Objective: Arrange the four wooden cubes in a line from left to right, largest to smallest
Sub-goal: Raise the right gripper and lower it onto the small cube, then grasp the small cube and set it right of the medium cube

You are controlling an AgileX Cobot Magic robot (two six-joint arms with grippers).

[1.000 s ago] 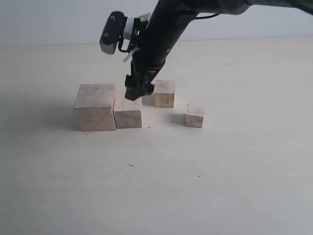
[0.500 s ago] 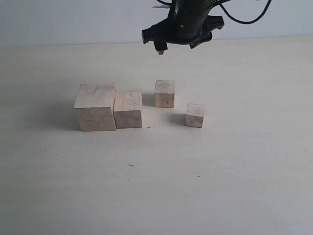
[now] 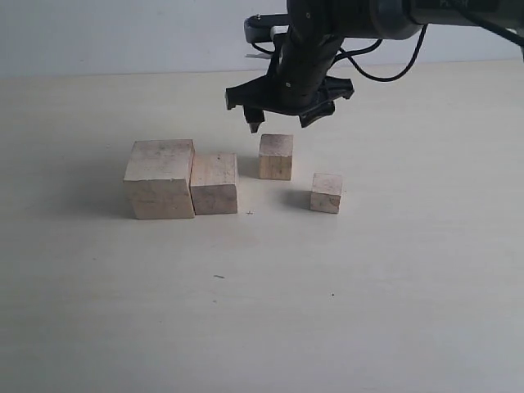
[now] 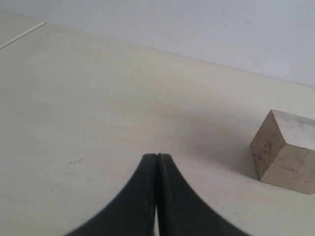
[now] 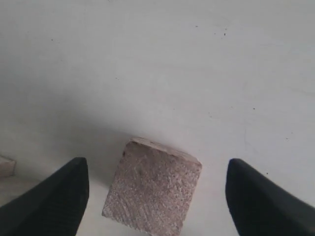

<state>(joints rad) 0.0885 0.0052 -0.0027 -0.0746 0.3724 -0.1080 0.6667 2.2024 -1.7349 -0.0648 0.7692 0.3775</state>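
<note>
The four wooden cubes sit on the pale table. The largest cube (image 3: 160, 178) touches the second cube (image 3: 214, 183) on its right. The third cube (image 3: 276, 156) stands apart, farther back, and the smallest cube (image 3: 326, 192) lies to its right. My right gripper (image 3: 282, 123) hangs open just above the third cube (image 5: 153, 194), one finger (image 5: 54, 196) on each side and touching nothing. My left gripper (image 4: 156, 157) is shut and empty over bare table, with the largest cube (image 4: 285, 150) off to one side; the exterior view does not show it.
The pale table (image 3: 262, 311) runs back to a light wall. A black cable (image 3: 393, 70) loops off the right arm above the cubes. A corner of another cube (image 5: 5, 166) shows at the edge of the right wrist view.
The right arm left the second cube, rose, swung right, and has now come down over the third cube with its jaws open. No cube has moved.
</note>
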